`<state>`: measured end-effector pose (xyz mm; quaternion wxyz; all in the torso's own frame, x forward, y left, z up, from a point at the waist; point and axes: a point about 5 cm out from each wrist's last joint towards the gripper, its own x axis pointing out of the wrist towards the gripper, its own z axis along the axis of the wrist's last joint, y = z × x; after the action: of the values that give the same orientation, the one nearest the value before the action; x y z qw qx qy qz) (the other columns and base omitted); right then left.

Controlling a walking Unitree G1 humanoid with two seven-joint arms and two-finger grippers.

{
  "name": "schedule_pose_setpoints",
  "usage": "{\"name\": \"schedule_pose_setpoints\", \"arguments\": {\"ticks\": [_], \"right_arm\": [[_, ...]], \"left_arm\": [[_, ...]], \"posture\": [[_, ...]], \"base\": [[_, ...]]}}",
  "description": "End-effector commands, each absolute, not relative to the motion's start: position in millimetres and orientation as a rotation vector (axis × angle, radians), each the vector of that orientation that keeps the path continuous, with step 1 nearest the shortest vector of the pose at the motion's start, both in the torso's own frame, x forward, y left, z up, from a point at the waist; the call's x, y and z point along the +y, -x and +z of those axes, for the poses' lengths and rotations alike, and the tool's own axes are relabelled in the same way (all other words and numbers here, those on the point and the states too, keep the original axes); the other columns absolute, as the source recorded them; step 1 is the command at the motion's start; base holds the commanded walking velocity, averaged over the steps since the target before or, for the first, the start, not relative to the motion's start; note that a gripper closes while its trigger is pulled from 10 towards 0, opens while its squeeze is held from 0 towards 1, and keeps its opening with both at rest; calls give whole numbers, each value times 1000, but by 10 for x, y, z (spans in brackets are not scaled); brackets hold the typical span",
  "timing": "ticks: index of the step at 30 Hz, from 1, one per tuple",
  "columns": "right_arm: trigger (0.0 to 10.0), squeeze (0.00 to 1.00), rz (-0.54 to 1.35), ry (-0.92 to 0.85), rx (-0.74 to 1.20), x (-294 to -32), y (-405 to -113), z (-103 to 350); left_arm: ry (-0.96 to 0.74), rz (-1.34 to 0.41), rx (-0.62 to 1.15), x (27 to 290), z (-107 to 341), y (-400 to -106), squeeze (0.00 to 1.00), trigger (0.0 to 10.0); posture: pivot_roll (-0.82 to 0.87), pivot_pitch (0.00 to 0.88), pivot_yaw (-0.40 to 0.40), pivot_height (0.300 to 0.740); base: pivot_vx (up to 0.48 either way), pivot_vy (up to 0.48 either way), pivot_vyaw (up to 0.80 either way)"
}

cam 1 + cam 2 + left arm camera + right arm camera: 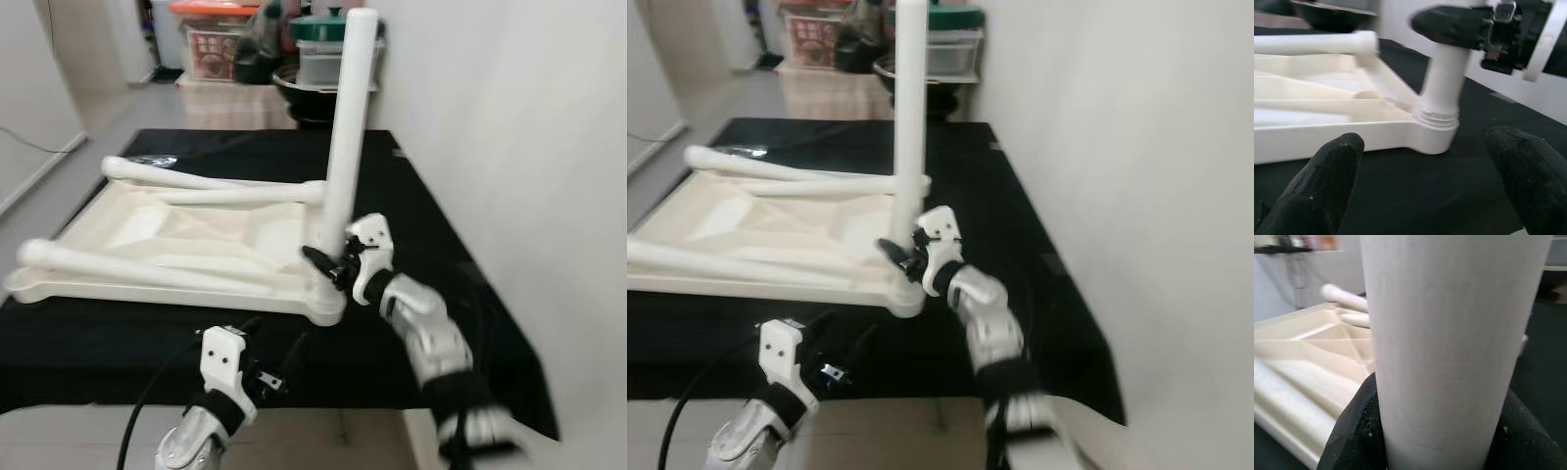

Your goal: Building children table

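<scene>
Cream plastic children's tabletop [167, 240], upturned on black-covered bench [431, 235]; upright white cylindrical leg [348, 127] at its near corner. Right tool [328, 262] clenched around leg's lower part. Left tool [1425, 181] released, fingers spread, near that corner.

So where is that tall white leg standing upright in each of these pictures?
Left eye: upright leg centre-right, rising from the tabletop's corner socket.
Right eye: leg left of centre, same socket.
Left wrist: leg upper middle, above the socket.
Right wrist: leg very close, between black fingers.
Shared landmark: the corner socket.
</scene>
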<state>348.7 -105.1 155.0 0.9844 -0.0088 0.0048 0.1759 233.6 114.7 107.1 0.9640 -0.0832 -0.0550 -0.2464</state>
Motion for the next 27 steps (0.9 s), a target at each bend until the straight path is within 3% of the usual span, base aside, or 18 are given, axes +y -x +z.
{"name": "schedule_pose_setpoints", "arguments": {"ticks": [1,7,8,12,13,18,19,27], "right_arm": [[0,0,292,20,181,-1193,-3426,1223],[0,0,356,34,155,-1066,-3583,1337],[10000,0,362,37,150,-1043,-3613,1369],[10000,0,422,10,112,-949,-3669,1515],[10000,1000,458,-12,93,-922,-3666,1574],[10000,1000,589,-56,43,-872,-3638,1717],[10000,0,748,-38,12,-889,-3641,1785],[10000,0,1056,190,62,-1091,-3616,1751]], "left_arm": [[161,-495,-98,1180,1064,-2332,0,10000],[167,-502,-93,1173,1057,-2339,0,10000],[165,-500,-94,1174,1058,-2341,0,10000],[162,-495,-95,1171,1057,-2346,0,10000],[162,-495,-95,1171,1058,-2346,0,10000],[160,-496,-95,1170,1058,-2348,0,10000],[159,-500,-95,1162,1058,-2351,0,10000],[142,-504,-101,1147,1067,-2362,0,10000]], "posture": [[48,82,-46,740],[51,80,-45,740],[57,80,-47,740],[64,76,-50,740],[65,74,-49,740],[66,69,-48,740],[72,66,-49,740],[80,58,-48,740]], "base": [[0,0,0],[0,0,0],[0,0,0],[0,0,0],[0,0,0],[0,0,0],[0,0,0],[0,0,0]]}}
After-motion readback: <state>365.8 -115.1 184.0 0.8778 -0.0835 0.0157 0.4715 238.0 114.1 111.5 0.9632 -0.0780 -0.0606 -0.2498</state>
